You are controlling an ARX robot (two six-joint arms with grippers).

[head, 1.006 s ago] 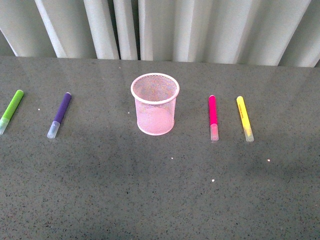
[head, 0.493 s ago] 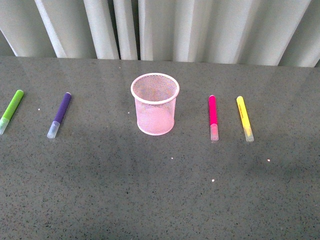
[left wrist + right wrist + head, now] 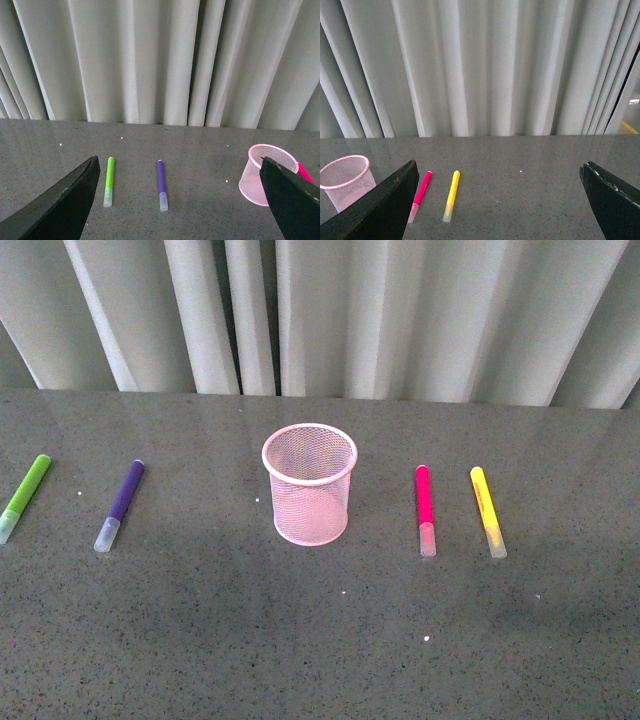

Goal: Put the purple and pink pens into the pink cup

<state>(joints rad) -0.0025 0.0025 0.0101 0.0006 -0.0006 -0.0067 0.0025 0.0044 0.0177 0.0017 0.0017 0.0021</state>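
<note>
Pink cup (image 3: 309,508) – upright, mouth up, midway between the left and right edges of the desk (image 3: 320,650), somewhat closer to the far edge, where a pale curtain (image 3: 400,310) hangs.

Purple pen (image 3: 122,502) – flat on the desk, left of the cup and well apart from it, lying roughly far edge to near edge with its clear cap toward the near edge. Green marker (image 3: 24,496) lies further on toward the left edge, same orientation, apart from the purple pen.

Pink pen (image 3: 425,508): flat on the desk, right of the cup, not touching it, cap toward the near edge. Yellow marker (image 3: 487,508) lies just beside it on the side of the right edge, nearly parallel, with a gap between them.

Left gripper (image 3: 178,159): fingers (image 3: 65,205) spread wide, nothing between them; above the desk, with the green marker, purple pen and cup ahead. A magenta sliver past the cup in this view is probably the pink pen, mostly hidden by one finger.

Right gripper (image 3: 498,164): fingers (image 3: 380,207) likewise spread wide and empty, with the cup, pink pen and yellow marker ahead.
</note>
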